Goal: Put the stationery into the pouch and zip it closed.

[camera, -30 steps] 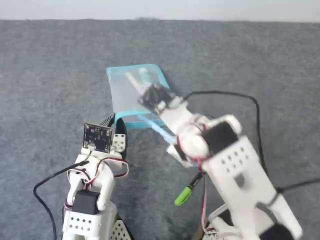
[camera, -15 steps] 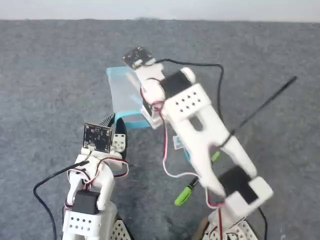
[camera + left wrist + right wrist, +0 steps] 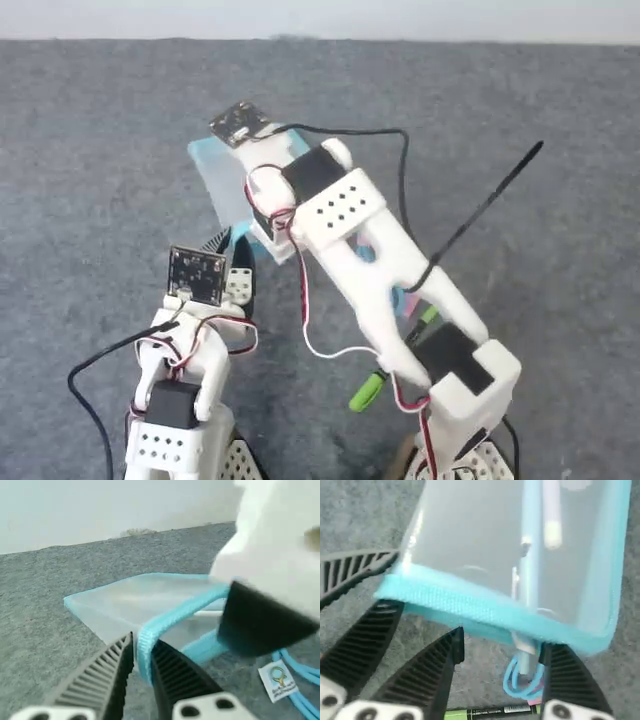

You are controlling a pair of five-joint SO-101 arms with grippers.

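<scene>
High view, tabletop (image 3: pixel 90 120): grey and felt-like, so light things should stay put rather than skid.
Right arm (image 3: pixel 400 290): reaches from the near edge across the pouch toward the far edge.
Pouch (image 3: pixel 216 188): translucent with blue trim, lying flat around the middle of the tabletop on the far-edge side. A pale pen-like stick (image 3: pixel 552 515) is inside.
Pouch handling: likely thin, floppy and very light. It would buckle or drag if pushed, so one corner needs anchoring. The stitched blue zip band looks the firmest place to hold.
Left gripper (image 3: pixel 142 644): clenched on the blue zip band at the pouch's near corner, lifting it slightly.
Right gripper (image 3: pixel 502 644): released, with its jaws apart on either side of the zip band and what seems to be the zip pull (image 3: pixel 522 642).
Green marker (image 3: pixel 368 390): outside the pouch, close to the near edge beside the right arm's base. It looks rigid and smooth and could roll, so it is best pinched mid-barrel.
Blue cord (image 3: pixel 300 700): limp, lying on the tabletop just beside the pouch.
</scene>
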